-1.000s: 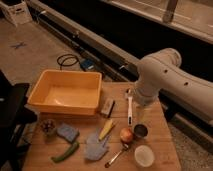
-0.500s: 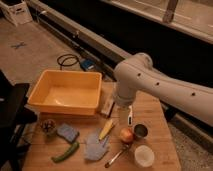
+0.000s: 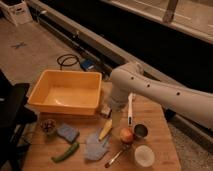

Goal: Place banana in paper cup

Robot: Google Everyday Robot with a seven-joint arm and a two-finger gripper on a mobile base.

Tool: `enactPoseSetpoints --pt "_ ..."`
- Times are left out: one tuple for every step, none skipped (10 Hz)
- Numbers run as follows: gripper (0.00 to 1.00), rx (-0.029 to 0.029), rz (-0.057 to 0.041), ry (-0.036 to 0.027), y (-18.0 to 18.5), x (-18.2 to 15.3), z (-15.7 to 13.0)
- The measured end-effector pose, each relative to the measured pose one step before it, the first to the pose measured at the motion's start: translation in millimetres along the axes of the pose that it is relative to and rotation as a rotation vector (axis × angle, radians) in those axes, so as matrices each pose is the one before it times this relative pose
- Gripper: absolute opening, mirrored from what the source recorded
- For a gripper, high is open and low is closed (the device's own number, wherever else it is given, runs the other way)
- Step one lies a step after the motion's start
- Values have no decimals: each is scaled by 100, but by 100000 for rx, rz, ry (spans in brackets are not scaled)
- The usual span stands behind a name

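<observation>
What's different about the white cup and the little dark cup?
The paper cup is white; the metal cup is dark. The paper cup is wider than the metal cup. The paper cup stands nearer the camera; the metal cup sits behind it, beside the apple. Both stand upright. The gripper hangs by the banana.

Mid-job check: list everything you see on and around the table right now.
banana: 1, yellow, table centre
paper cup: 1, white, front right
apple: 1, orange-red, right of banana
metal cup: 1, dark, right of apple
spoon: 1, metallic, left of paper cup
pepper: 1, green, front left
sponge: 1, blue, left side
cloth: 1, pale blue, front-left of banana
bin: 1, yellow, table's back left
table: 1, wooden, centre
cable: 1, black, floor behind
arm: 1, white, from right
tool: 1, pale, hanging just behind banana
</observation>
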Motion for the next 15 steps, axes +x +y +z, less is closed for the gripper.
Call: enactPoseSetpoints --pt "78 -757 -559 -550 -229 -144 458" --pt "78 -553 -487 -600 -244 -167 328" --pt "78 -1155 -297 -1699 -81 -37 661" --pt "78 -1012 566 -1855 99 282 679" --pt "78 -1096 912 -2235 125 261 790" --pt "78 -663 519 -1452 56 136 590" --pt "78 89 -70 -64 -44 -58 -10" --pt "78 109 216 3 29 99 -31" --pt "78 -23 -6 7 5 2 9" --pt "78 17 72 5 19 36 -5" --pt "78 35 -202 332 -3 -25 -60" --pt "78 -85 -209 768 -72 13 -6" --pt "78 -540 -313 4182 -108 -9 134" --pt "78 -538 -195 4999 -213 -36 476" --pt "78 -955 -85 1895 -374 30 919"
